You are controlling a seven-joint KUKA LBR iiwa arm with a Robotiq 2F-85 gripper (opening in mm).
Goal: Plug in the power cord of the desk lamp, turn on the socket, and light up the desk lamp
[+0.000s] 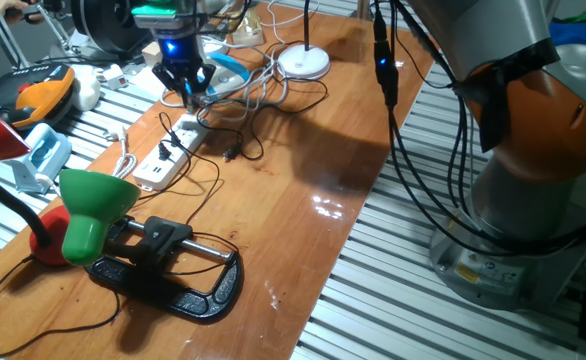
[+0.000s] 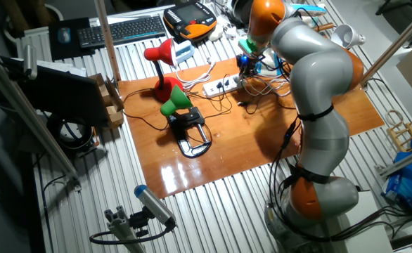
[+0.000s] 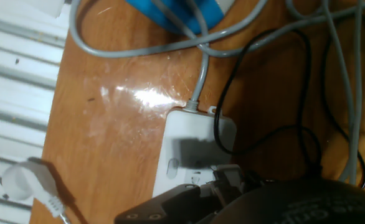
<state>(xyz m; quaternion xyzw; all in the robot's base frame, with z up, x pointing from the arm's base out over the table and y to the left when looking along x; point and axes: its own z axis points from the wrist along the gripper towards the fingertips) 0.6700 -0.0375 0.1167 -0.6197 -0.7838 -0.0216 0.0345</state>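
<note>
Toward eleven o'clock in one fixed view, my pincer (image 1: 187,88) hangs over the far end of the socket (image 1: 169,156), which lies lengthwise on the wooden bench (image 1: 303,170). My fingers are nearly closed, but I cannot tell from here whether a plug sits between them. At twelve o'clock stands the desk lamp (image 1: 303,60) on its round white base, with the power cord (image 1: 263,85) looping between it and my pincer. A thin black cord (image 1: 235,140) trails just beside the strip, and a green lamp (image 1: 98,205) on a black clamp (image 1: 173,270) sits at seven o'clock.

Seen from the other fixed view, my pincer (image 2: 248,65) is at one o'clock, over the right end of the socket (image 2: 220,86); a red lamp (image 2: 160,60) stands at eleven.

Looking along my fingers in the hand view, the end of the socket (image 3: 192,152) fills the centre, its grey lead leaving toward twelve. My pincer's dark body covers six o'clock and hides the fingertips. A loose white plug (image 3: 27,180) lies at eight o'clock.

I judge that I am at the plugging-in step; next I must line up squarely over an outlet and press straight down.
</note>
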